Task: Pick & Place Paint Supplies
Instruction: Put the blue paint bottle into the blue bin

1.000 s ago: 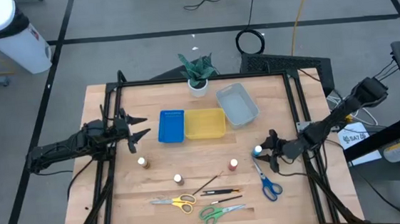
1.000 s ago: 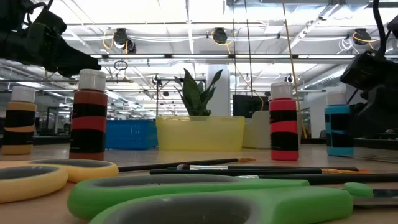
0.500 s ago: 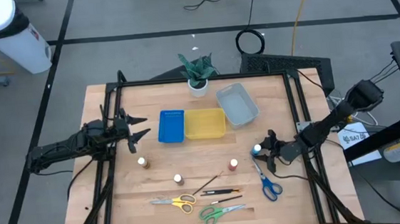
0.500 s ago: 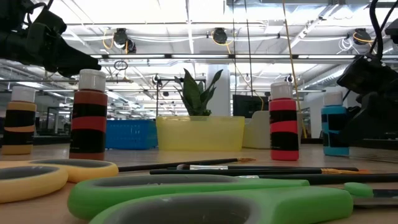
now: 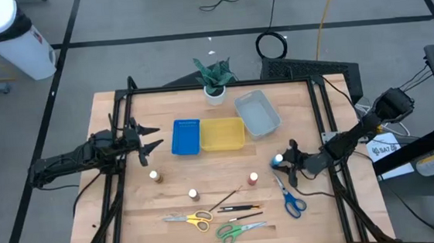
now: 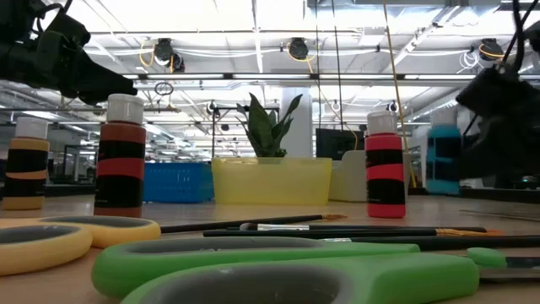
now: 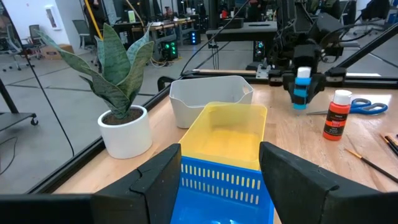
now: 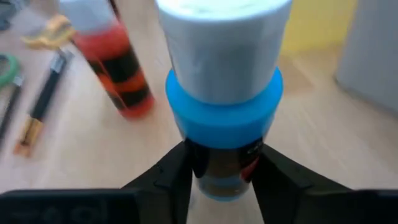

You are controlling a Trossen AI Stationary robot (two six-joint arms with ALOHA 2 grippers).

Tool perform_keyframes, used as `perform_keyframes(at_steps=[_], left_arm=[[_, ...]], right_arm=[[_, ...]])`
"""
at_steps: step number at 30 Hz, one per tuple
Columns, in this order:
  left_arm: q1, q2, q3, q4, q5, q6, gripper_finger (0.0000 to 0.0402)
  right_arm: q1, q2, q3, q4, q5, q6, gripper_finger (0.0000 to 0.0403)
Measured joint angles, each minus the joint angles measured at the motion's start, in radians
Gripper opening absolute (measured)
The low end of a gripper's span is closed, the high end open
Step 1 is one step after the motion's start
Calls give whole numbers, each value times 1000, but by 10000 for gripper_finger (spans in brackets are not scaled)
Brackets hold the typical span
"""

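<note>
The right pincer (image 5: 285, 163) pinches the small blue paint bottle with a white cap (image 5: 279, 161) between its two dark fingers (image 8: 163, 180), over the right part of the wooden surface (image 5: 167, 183). In the low view this bottle (image 6: 442, 160) hangs clear of the surface, level with the upper half of the red paint bottle (image 6: 385, 165) standing nearby.

The left pincer (image 5: 150, 138) hovers with its fingers spread, just beside the blue slatted plastic tray (image 5: 186, 136), which touches the yellow plastic tray (image 5: 222, 134); the clear grey tray (image 5: 257, 111) sits beside that, and the small potted green plant in a white pot (image 5: 214, 79) stands behind them.

On the surface, the red paint bottle (image 5: 252, 179), a brown-labelled bottle (image 5: 193, 194) and an ochre-labelled bottle (image 5: 154, 175) stand apart from one another. Toward the front edge lie the yellow-handled scissors (image 5: 190, 217), the green-handled scissors (image 5: 239, 230) and the blue-handled scissors (image 5: 291, 199), with thin dark brushes (image 5: 239, 207) between them, perhaps three, though they are too slender to count surely.
</note>
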Motion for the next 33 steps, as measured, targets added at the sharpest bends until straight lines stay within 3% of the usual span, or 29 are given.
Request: perform_keyframes(at_steps=[8, 14, 18, 22, 33], left_arm=[[0, 0, 0, 0, 0, 0, 230], [0, 0, 0, 0, 0, 0, 230], [0, 0, 0, 0, 0, 0, 230], [0, 0, 0, 0, 0, 0, 230], [0, 4, 0, 87, -7, 0, 230]], right_arm=[[-33, -3, 183, 80, 127, -429, 122], [-125, -4, 393, 26, 127, -576, 122], [-196, -1, 526, -130, -15, -609, 123], [-279, -3, 628, -258, -179, -526, 123], [-536, 35, 645, -312, -510, -449, 123]])
